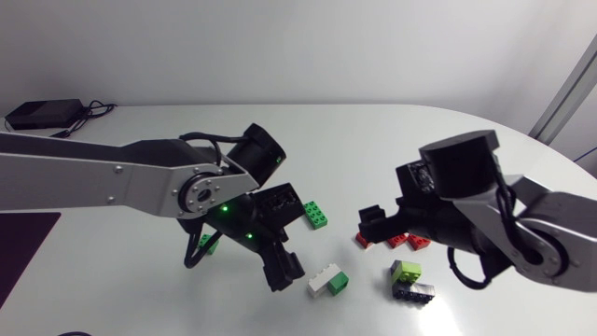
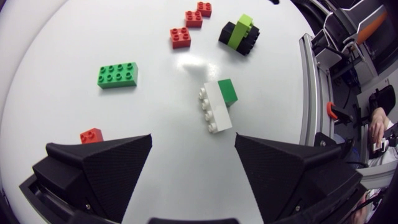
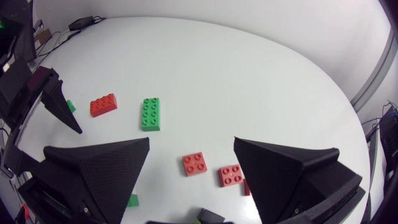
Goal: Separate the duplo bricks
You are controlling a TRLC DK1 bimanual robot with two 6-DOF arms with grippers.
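The left end effector point(image 2: 193, 142) hangs wide open and empty; the white-and-green brick pair point(image 2: 217, 106) lies on the desk point(image 2: 62, 143) just ahead, at its one o'clock. The right end effector point(image 3: 191, 142) is also spread wide. The bricks look light, rigid and slick, so they are probably best pinched across their flat sides. The desk edge runs near at the left end effector's three o'clock, with open room toward eleven.

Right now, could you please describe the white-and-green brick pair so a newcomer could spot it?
On the white table, look just ahead of the open left gripper. There lies a white brick with a small green brick joined to it. No other piece is white; the other joined pair is black and lime.
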